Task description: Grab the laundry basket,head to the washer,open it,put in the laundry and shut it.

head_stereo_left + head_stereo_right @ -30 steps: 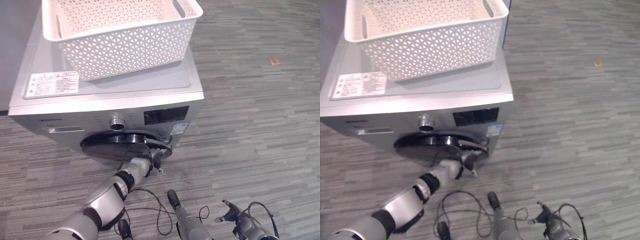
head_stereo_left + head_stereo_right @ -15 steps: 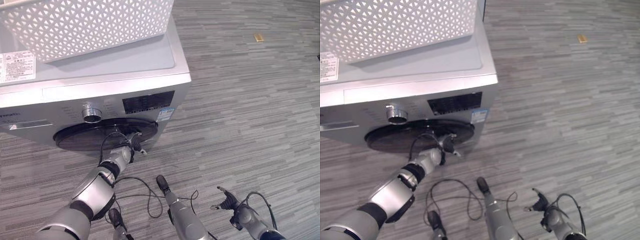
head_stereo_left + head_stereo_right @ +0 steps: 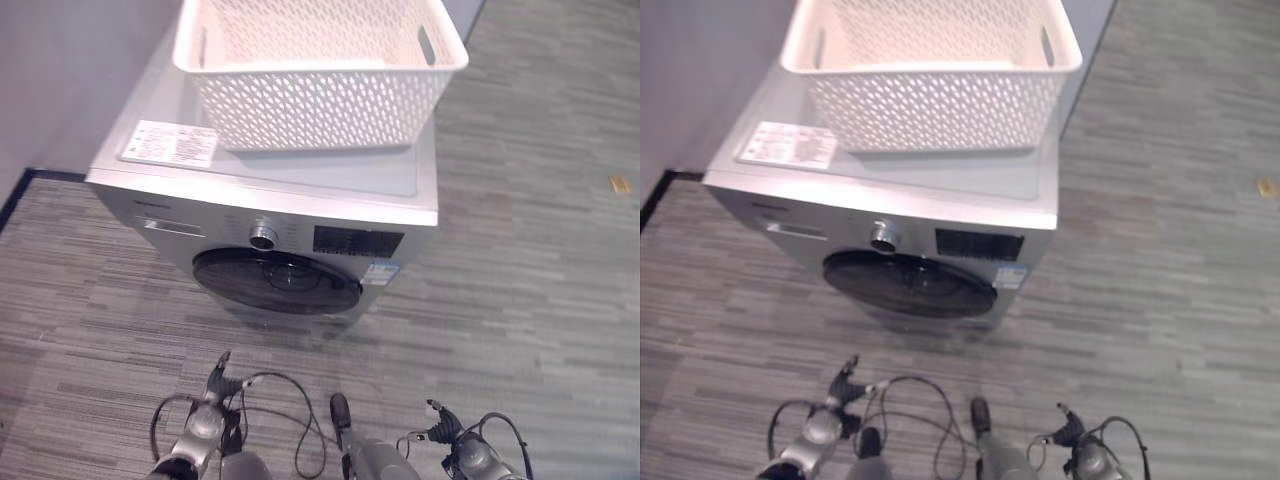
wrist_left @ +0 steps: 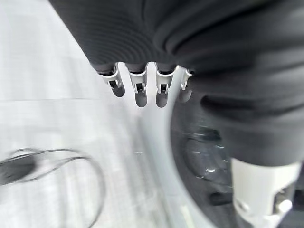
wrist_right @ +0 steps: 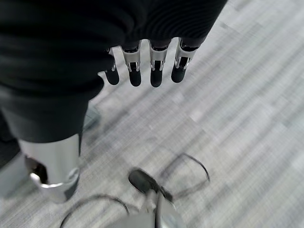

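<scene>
Left robot hand (image 3: 212, 383) low (fingers relaxed)

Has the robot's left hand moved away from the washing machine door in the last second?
Yes. The left hand was at the washer door's edge; now it hangs low over the floor, apart from the door.

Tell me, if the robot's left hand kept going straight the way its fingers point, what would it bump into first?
Probably the washer door. The left hand is low, fingers relaxed, aimed roughly at the washer's front. Depth is hard to judge, so it might meet the floor first.
</scene>
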